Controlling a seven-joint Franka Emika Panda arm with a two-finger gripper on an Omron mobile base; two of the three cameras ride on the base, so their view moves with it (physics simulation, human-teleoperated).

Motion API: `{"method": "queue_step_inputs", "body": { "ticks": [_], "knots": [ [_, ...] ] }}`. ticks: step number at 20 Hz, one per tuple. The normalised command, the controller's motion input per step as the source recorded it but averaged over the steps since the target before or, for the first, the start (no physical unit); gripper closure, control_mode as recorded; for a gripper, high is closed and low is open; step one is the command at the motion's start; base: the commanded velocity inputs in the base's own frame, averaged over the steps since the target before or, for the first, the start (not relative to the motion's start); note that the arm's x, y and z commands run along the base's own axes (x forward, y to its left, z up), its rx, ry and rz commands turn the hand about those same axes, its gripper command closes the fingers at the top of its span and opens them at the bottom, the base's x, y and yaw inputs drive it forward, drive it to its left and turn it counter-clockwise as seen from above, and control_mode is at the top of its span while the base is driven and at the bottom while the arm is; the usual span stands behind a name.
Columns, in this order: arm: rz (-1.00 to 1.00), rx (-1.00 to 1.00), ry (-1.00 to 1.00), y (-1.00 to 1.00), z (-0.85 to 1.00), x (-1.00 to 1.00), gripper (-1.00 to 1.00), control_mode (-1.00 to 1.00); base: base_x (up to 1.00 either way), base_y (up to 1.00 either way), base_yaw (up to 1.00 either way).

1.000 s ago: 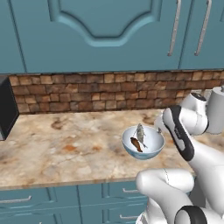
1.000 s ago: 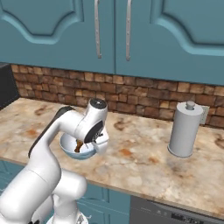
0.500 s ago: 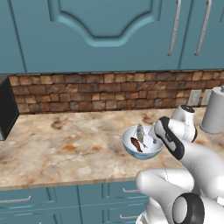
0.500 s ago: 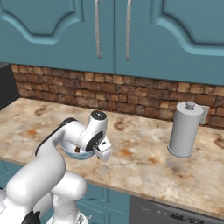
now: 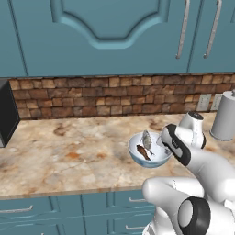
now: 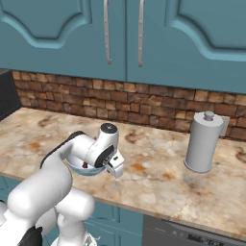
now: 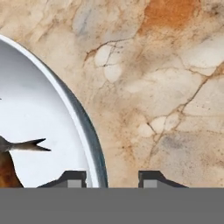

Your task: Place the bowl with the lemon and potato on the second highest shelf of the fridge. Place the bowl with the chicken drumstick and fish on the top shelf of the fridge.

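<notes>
Pincer: the dark two-finger gripper (image 7: 111, 177) stands wide apart, astride the rim of the bowl, one tip inside the rim, the other outside over the counter, nothing pinched yet.
Bowl: the pale blue-grey round bowl (image 5: 149, 151) sits on the counter near its front edge, the white arm's hand pressed close to its side away from the black box.
Fish: the small silvery-grey fish (image 5: 146, 139) lies inside the bowl, its forked tail (image 7: 28, 145) pointing toward the rim by the gripper.
Drumstick: the dark reddish-brown chicken drumstick (image 5: 143, 152) lies in the bowl beside the fish.
Counter: the mottled beige and orange stone counter (image 5: 78, 156) carries the bowl.
Paper towel: the upright grey paper-towel roll (image 6: 203, 143) stands well apart from the bowl, toward the brick backsplash.
Step in hand: judged to be gripping the rim.
Doing it well: lower until the rim sits deep between the tips, close squarely on the wall, then lift level so fish and drumstick stay in.
</notes>
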Motion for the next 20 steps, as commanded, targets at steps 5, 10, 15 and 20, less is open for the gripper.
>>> {"method": "queue_step_inputs", "body": {
  "ticks": [5,10,15,20],
  "knots": [
    [0.00,0.00,-0.05,0.00,0.00,-0.11,1.00,-1.00,0.00,0.00,0.00],
    [0.00,-0.01,-0.08,0.04,0.18,-0.19,1.00,-1.00,0.00,0.00,0.00],
    [0.00,0.00,-0.12,0.18,0.80,-0.27,1.00,-1.00,0.00,0.00,0.00],
    [-0.01,0.01,-0.12,0.25,0.95,-0.58,1.00,-1.00,0.00,0.00,0.00]
  ]
}}
